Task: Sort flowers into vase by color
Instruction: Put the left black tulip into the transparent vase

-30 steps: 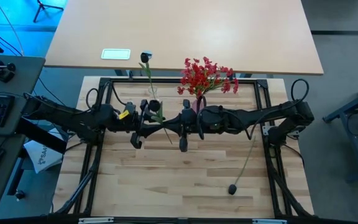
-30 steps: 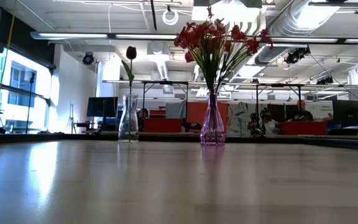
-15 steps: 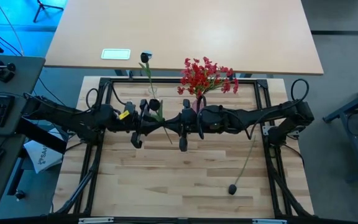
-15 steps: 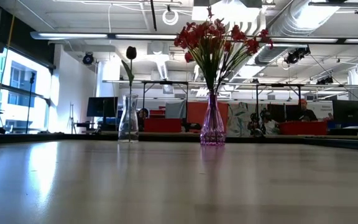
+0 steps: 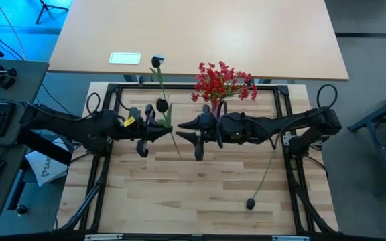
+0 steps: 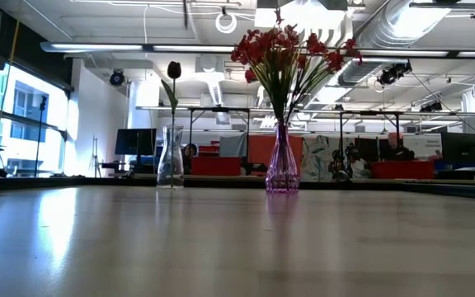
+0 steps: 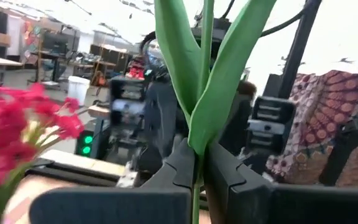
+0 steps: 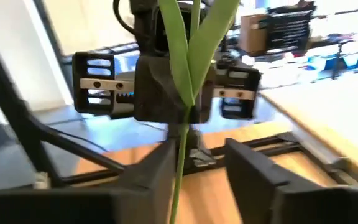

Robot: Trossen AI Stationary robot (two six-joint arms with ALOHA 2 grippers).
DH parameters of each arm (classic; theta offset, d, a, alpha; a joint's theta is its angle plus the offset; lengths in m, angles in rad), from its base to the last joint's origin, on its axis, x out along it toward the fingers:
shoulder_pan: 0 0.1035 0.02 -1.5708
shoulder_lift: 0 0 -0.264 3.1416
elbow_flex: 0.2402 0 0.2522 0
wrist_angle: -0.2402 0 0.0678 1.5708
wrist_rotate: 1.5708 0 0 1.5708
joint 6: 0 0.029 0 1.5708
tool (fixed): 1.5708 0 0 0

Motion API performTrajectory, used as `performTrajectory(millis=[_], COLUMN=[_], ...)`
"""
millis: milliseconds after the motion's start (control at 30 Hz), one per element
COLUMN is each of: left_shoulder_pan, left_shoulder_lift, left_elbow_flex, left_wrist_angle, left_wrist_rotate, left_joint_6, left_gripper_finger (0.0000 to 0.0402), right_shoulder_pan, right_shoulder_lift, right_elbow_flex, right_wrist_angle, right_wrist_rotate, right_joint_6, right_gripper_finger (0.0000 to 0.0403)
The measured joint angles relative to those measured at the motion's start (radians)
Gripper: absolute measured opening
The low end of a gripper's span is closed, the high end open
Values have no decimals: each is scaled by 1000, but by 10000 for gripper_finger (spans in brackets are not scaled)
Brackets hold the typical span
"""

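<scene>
My left gripper [image 5: 165, 130] is shut on a dark-budded flower [image 5: 161, 106] above the table's middle. My right gripper [image 5: 185, 131] faces it, open, its fingers just short of the same stem [image 8: 179, 163]. One dark bud [image 6: 174, 69] stands in the clear vase [image 6: 170, 157] at the far left. The red flowers [image 6: 287, 49] stand in the pink vase [image 6: 282, 161] beside it. Another dark-budded flower [image 5: 251, 203] lies flat on the table near the right. My left gripper pinches the flower's thin stem [image 7: 196, 177] between its two fingers, just under the point where the two green leaves spread. The fingers reach in level from the table's left and lie across the stem. The flower is lifted clear of the table, leaves and bud above the fingers.
A black frame [image 5: 193, 87] runs around the wooden table top. Both vases stand at its far edge, close behind the two grippers. Bare wood [image 5: 179, 194] lies toward the near edge, left of the lying flower.
My left gripper has shut on the stem of the held flower, and my right gripper, shut on it before, has opened and let go. My left gripper has drawn slightly toward the table's left with the flower, whose bud has shifted a little toward the far edge.
</scene>
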Motion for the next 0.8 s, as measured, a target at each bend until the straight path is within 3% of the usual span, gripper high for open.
performTrajectory(millis=[100,233,333,433,567,800], left_shoulder_pan=[16,35,57,108,223,485], left_shoulder_lift=[-59,-155,-207,-226,-198,-72], left_elbow_flex=[0,0,0,0,1,45], left_wrist_angle=[-97,-234,-319,-332,-318,-327], left_wrist_rotate=[-44,-219,-376,-432,-368,-114], left_joint_6=[38,122,178,208,209,232], left_gripper_finger=[1,1,1,0,0,0], right_shoulder_pan=[7,12,15,22,35,57], right_shoulder_lift=[-34,-97,-142,-179,-203,-205], right_elbow_flex=[0,0,0,0,0,0], right_wrist_angle=[-60,-160,-249,-339,-417,-430], right_wrist_rotate=[72,127,130,132,142,184], right_joint_6=[-40,-42,7,42,84,85], right_gripper_finger=[179,236,251,254,255,255])
